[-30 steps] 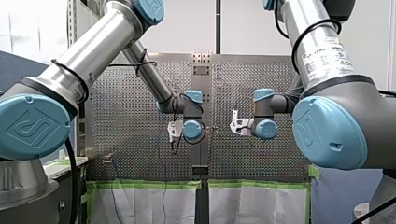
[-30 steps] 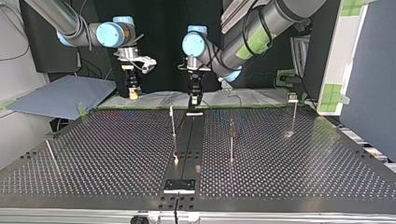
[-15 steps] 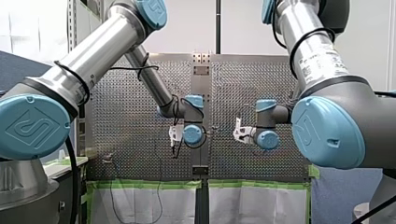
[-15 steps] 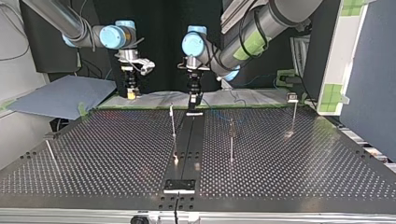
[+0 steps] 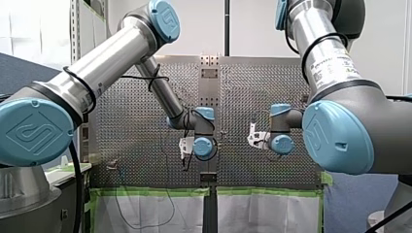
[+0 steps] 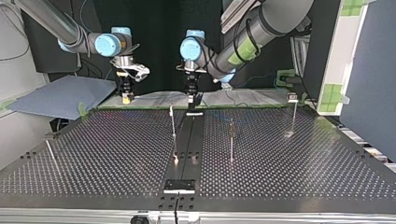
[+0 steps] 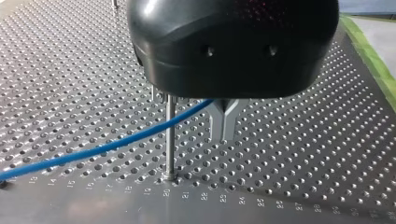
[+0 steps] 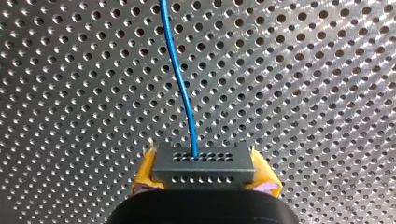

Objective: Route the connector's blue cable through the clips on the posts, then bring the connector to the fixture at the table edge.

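You are seeing my right gripper [image 8: 203, 175] clamping the connector [image 8: 204, 161]; my left gripper [image 7: 225, 125] is pinching the cable [image 7: 107, 147] beside a post [image 7: 170, 140].

Bright, even light throws glare across the perforated surface [image 8: 308, 70] ahead of the right tool [image 8: 201, 186], while the black housing of the left tool [image 7: 224, 133] catches only a soft sheen.

Table [image 6: 299, 177]: dark perforated metal, holes in even rows.
Centre strip [image 6: 186, 140]: smooth black band down the middle in the top view.
Posts [image 6: 173, 122]: thin rods, one just beside the strip, another [image 6: 231, 142] across it, a third [image 6: 294, 116] far right, a tilted one [image 6: 50, 154] at the left.
Plate [image 6: 179, 185]: small, black, on the strip's near end.
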Controlling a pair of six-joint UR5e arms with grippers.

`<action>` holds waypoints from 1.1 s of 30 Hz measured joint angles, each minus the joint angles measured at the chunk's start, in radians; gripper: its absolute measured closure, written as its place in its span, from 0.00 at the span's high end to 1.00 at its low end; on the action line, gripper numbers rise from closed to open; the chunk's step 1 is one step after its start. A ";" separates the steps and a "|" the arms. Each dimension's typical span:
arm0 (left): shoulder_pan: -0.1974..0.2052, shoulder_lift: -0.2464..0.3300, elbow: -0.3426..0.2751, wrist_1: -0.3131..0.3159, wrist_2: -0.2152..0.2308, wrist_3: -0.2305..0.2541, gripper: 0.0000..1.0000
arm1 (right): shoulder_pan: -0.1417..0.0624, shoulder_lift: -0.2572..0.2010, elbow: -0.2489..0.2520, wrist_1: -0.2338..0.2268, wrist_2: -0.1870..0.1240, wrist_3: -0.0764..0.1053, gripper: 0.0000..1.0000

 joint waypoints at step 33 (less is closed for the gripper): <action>-0.008 0.059 0.027 -0.087 -0.009 -0.009 0.00 | -0.029 0.000 -0.038 0.038 -0.030 -0.011 0.00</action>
